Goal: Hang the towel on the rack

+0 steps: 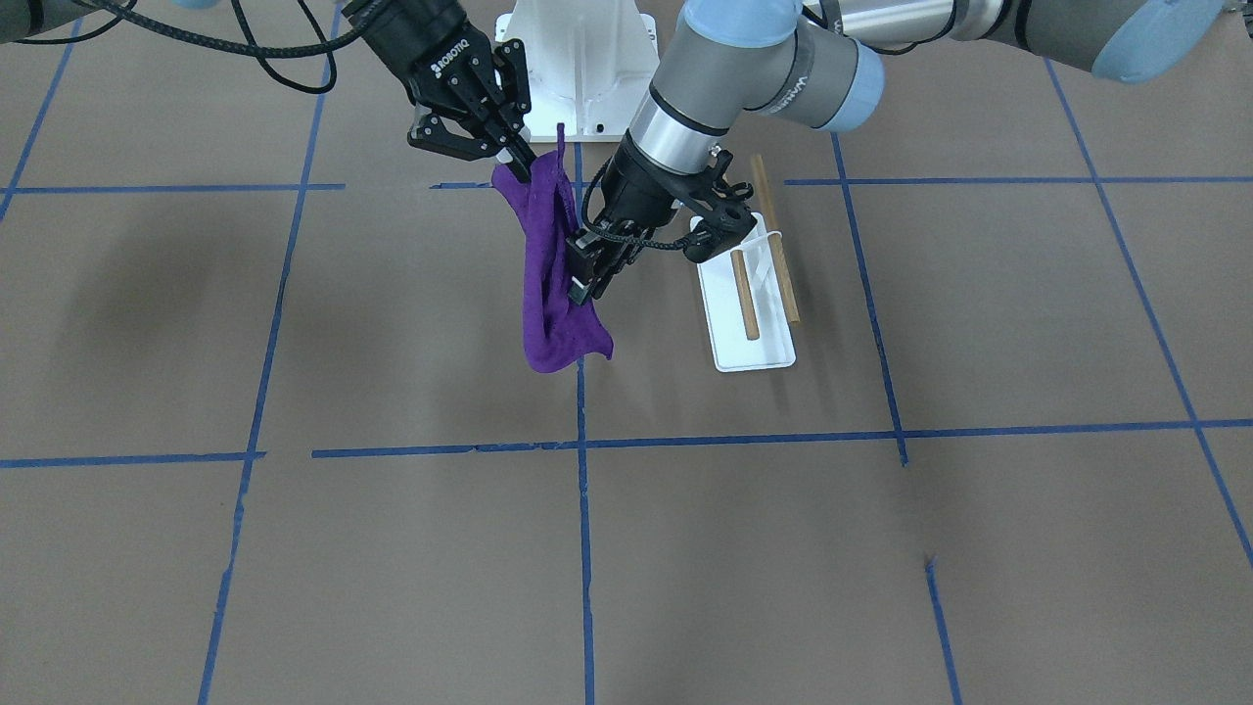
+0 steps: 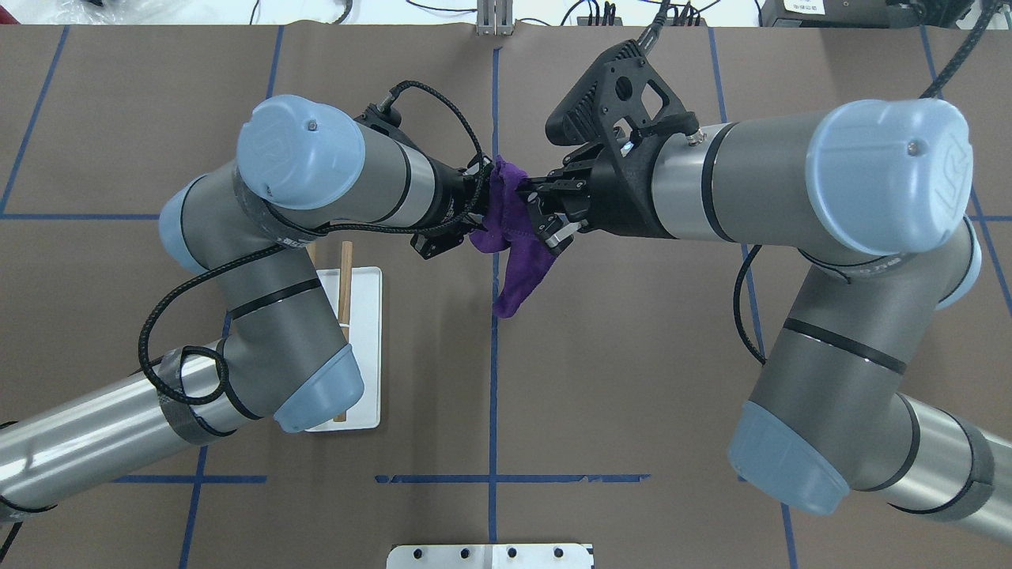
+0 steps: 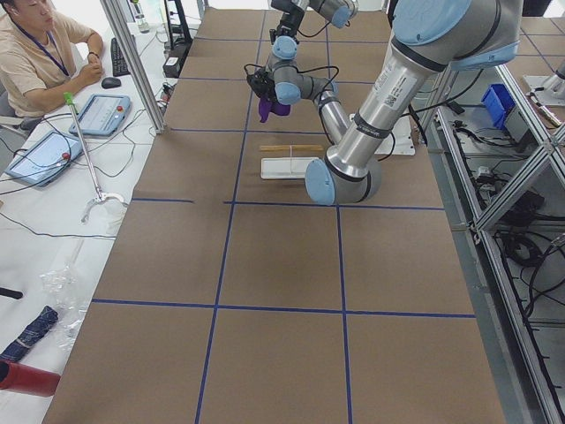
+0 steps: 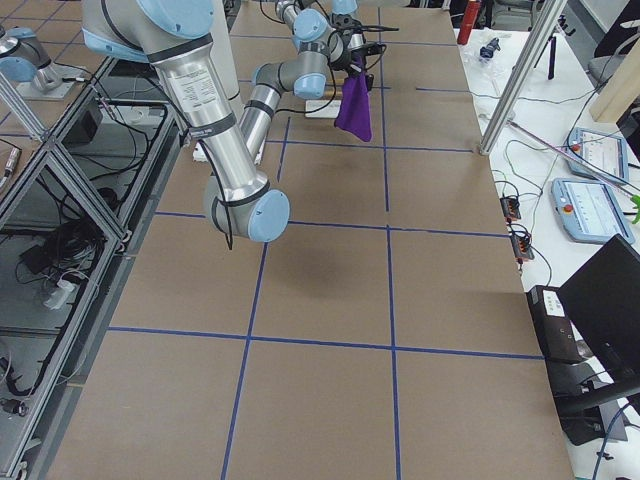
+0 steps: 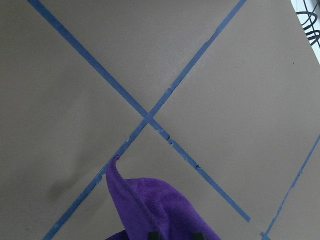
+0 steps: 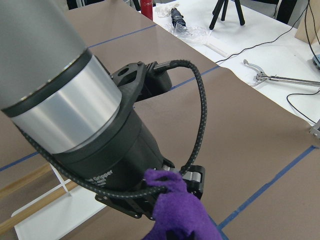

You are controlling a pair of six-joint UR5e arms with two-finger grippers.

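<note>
The deep purple towel [image 1: 548,284] hangs bunched in the air above the table's middle, between both grippers; it also shows in the overhead view [image 2: 518,253] and the exterior right view [image 4: 353,108]. My right gripper [image 1: 517,162] is shut on its upper edge. My left gripper [image 1: 584,282] is closing on its side lower down. In the overhead view the left gripper [image 2: 477,217] and right gripper [image 2: 544,212] face each other across the cloth. The rack [image 1: 759,354], a white base with wooden rods [image 1: 746,294], stands beside the left arm, apart from the towel, and shows overhead [image 2: 368,395].
The brown table carries a grid of blue tape lines [image 1: 583,446]. The robot's white mount [image 1: 578,59] is behind the grippers. An operator [image 3: 35,53] sits at a side desk with tablets [image 3: 99,113], beyond the table's edge.
</note>
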